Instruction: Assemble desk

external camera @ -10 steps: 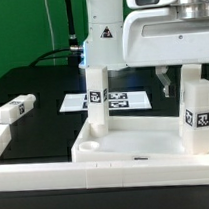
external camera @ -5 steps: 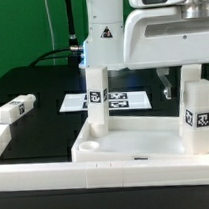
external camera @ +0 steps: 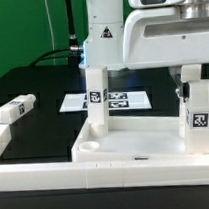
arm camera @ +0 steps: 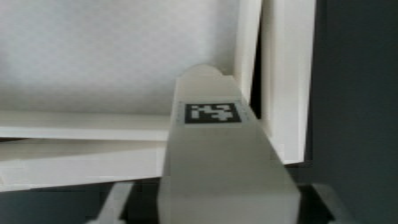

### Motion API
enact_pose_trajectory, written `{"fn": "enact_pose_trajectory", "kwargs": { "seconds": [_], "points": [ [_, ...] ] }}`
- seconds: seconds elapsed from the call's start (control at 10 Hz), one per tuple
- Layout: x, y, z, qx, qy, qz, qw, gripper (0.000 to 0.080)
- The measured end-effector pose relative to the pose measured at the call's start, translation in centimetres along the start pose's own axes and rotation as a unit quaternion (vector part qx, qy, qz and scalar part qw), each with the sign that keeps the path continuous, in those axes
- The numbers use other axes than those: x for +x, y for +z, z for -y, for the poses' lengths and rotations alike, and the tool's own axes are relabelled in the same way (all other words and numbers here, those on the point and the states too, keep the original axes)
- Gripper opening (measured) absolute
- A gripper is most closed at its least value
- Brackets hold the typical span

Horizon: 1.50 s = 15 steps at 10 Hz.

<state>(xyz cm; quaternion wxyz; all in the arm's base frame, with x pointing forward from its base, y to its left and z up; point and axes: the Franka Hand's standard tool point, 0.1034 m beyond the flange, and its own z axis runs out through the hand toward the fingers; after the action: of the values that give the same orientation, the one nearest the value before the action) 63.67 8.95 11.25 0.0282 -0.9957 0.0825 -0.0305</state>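
The desk tabletop lies upturned on the black bench, rim up, with three white legs standing in its sockets: one leg at the corner toward the exterior view's left, and the other two legs at the corners toward that view's right. A loose leg lies on the bench well to the exterior view's left of the tabletop, and the marker board lies flat behind it.

The claw sits at the top of a right-hand leg, its fingers on either side of the post. The fingers look set against the leg, but whether they are clamped firm or merely near I cannot tell. The wrist view looks straight down this leg, its tag uppermost, with the tabletop's rim beside it.

The step in hand looks like seating or screwing this leg into its corner socket. The next move likely calls for a firm pinch and a turn about the leg's own axis, kept upright so it does not bind.
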Motion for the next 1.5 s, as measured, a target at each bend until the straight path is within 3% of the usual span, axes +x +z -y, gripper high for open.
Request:
{"fn": "enact_pose_trajectory", "kwargs": {
  "seconds": [0.3,0.9,1.1,1.2,1.4,1.5],
  "points": [
    [0.1,0.0,-0.8,-0.003,0.143,0.003,0.99,0.0288],
    [0.3,-0.1,-3.5,-0.026,0.329,-0.005,0.944,0.0295],
    [0.3,-0.1,-3.5,-0.026,0.328,-0.006,0.944,0.0535],
    [0.3,-0.1,-3.5,-0.025,0.328,-0.006,0.944,0.0613],
    [-0.8,-2.1,-3.9,-0.016,0.281,-0.004,0.96,0.0642],
    [-2.0,-2.9,-5.4,-0.015,0.259,0.001,0.966,0.0647]
  ]
}}
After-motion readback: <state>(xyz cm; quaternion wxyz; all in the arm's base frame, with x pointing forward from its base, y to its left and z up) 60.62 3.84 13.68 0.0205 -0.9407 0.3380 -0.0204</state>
